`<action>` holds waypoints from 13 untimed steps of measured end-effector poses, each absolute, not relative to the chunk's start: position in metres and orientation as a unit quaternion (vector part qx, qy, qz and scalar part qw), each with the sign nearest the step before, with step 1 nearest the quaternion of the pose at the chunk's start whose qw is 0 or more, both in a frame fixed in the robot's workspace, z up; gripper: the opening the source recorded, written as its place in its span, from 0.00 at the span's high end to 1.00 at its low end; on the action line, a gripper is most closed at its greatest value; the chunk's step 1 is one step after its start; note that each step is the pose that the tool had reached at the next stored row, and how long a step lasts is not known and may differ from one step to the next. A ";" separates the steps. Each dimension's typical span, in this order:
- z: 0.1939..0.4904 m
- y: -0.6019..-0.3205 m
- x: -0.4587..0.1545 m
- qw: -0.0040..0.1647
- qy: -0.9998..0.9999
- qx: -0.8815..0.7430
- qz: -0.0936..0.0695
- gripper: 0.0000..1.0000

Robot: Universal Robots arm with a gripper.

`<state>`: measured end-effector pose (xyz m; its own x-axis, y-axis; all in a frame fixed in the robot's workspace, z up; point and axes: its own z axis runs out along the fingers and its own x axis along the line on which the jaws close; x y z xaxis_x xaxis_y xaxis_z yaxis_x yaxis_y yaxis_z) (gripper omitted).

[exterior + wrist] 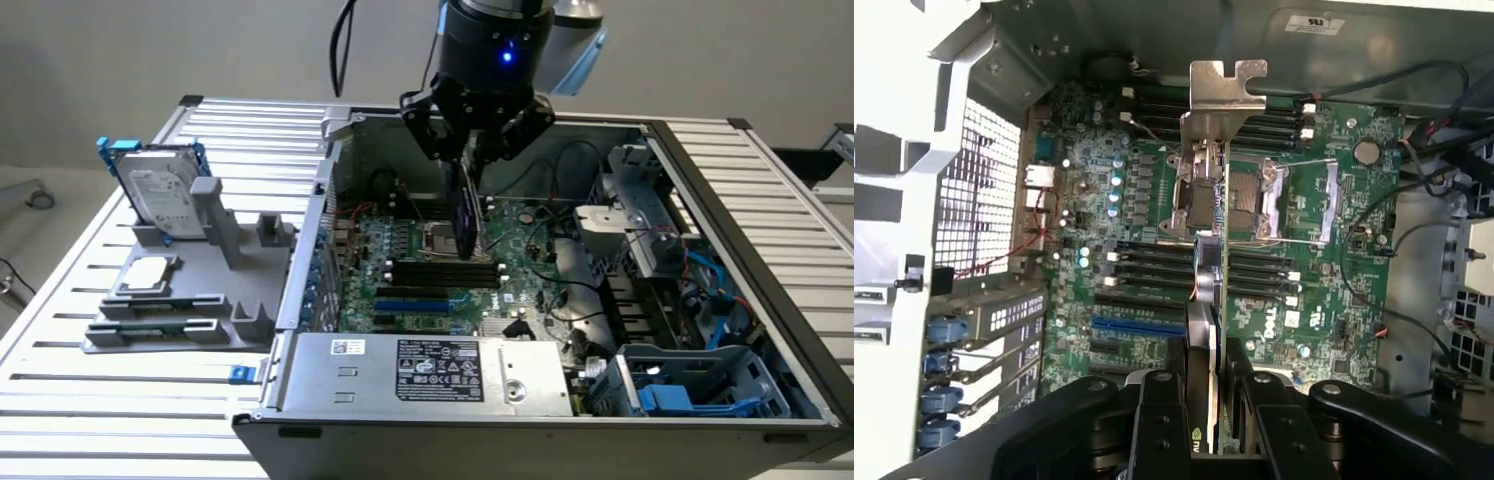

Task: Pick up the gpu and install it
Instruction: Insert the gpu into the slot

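Tool [1209, 405] around upright gpu [1211, 265] (edge-on), above motherboard [1334, 250].

We see the gpu [467, 215] held upright by the gripper [470, 150] over the motherboard [414, 270] inside the case [667, 135]. The power supply [441, 370] lies at its near edge, and the hard drive [163, 195] stands on the table [120, 400] at the exterior view's left.

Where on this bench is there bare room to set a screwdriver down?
Bare slats of the table lie at the exterior view's lower left, between the grey holder and the near edge, and along the exterior view's right of the computer case. Crowded: inside the case, where the gripper holds the graphics card above the motherboard and cables.
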<state>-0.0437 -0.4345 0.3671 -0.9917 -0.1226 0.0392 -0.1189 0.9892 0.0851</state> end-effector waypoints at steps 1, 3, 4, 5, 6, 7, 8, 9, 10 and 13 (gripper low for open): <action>0.367 -0.434 -0.044 0.021 -0.997 0.069 -0.041 0.73; 0.365 -0.434 -0.044 0.020 -0.995 0.087 -0.041 0.73; 0.365 -0.434 -0.044 0.019 -0.994 0.096 -0.040 0.73; 0.364 -0.434 -0.044 0.019 -0.993 0.105 -0.040 0.73; 0.363 -0.434 -0.044 0.019 -0.992 0.114 -0.040 0.73; 0.363 -0.434 -0.044 0.019 -0.991 0.123 -0.040 0.73; 0.362 -0.434 -0.044 0.020 -0.990 0.132 -0.039 0.73; 0.361 -0.434 -0.044 0.020 -0.989 0.141 -0.039 0.73; 0.361 -0.434 -0.044 0.020 -0.988 0.151 -0.039 0.73; 0.360 -0.434 -0.044 0.021 -0.983 0.177 -0.039 0.73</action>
<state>-0.0437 -0.4344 0.3598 -0.9363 -0.3500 0.0278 -0.3468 0.9342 0.0834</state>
